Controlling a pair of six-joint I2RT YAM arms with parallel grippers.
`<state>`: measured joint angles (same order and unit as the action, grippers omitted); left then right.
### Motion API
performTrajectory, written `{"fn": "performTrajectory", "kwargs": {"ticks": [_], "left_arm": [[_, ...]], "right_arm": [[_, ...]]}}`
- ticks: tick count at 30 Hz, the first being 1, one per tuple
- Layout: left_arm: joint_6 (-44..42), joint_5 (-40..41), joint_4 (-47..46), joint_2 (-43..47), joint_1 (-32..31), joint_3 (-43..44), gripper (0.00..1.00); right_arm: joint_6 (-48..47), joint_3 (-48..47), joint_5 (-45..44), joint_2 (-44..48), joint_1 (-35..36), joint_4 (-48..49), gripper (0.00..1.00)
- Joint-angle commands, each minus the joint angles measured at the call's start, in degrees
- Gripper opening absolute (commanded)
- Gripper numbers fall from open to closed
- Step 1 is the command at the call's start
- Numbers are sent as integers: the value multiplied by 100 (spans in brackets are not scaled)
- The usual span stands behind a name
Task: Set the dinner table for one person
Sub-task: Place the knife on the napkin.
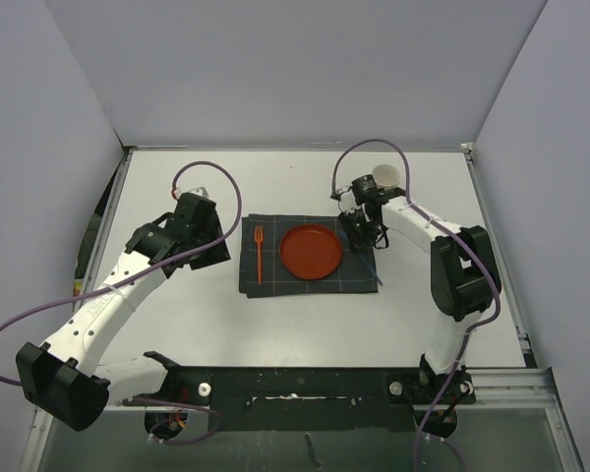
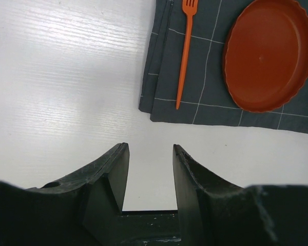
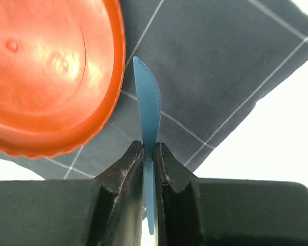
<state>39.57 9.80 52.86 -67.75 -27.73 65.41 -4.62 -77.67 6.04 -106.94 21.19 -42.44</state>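
Note:
On the white dinner table (image 1: 177, 324) lies a dark grid-lined mat (image 1: 275, 282). A red plate (image 1: 311, 252) sits at the mat's middle, and an orange fork (image 1: 259, 254) lies on the mat's left strip. My right gripper (image 3: 149, 146) is shut on a blue plastic knife (image 3: 149, 102). It holds the knife over the mat (image 3: 210, 77), just right of the plate (image 3: 46, 77), with the serrated blade pointing away from the fingers. My left gripper (image 2: 150, 146) is open and empty over bare table, left of the mat (image 2: 210, 61), the fork (image 2: 185, 56) and the plate (image 2: 269, 54).
A white cup (image 1: 385, 176) stands on the table behind the right gripper (image 1: 359, 236). Grey walls close in the table at the back and sides. Purple cables loop above both arms.

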Motion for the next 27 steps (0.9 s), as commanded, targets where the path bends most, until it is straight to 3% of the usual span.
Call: {"fn": "performTrajectory", "kwargs": {"ticks": [1, 9, 16, 22, 27], "left_arm": [[11, 17, 10, 114, 39, 316, 38], [184, -7, 216, 145, 39, 474, 38], [386, -42, 305, 293, 33, 416, 38], [546, -148, 277, 317, 15, 396, 38], [701, -269, 214, 369, 0, 335, 38]], "right_arm": [[851, 300, -250, 454, 61, 1317, 0], [1828, 179, -563, 208, 107, 1931, 0], [2863, 950, -649, 509, 94, 2366, 0], [2631, 1424, -1446, 683, 62, 2798, 0], [2477, 1638, -1622, 861, 5, 2992, 0]]}}
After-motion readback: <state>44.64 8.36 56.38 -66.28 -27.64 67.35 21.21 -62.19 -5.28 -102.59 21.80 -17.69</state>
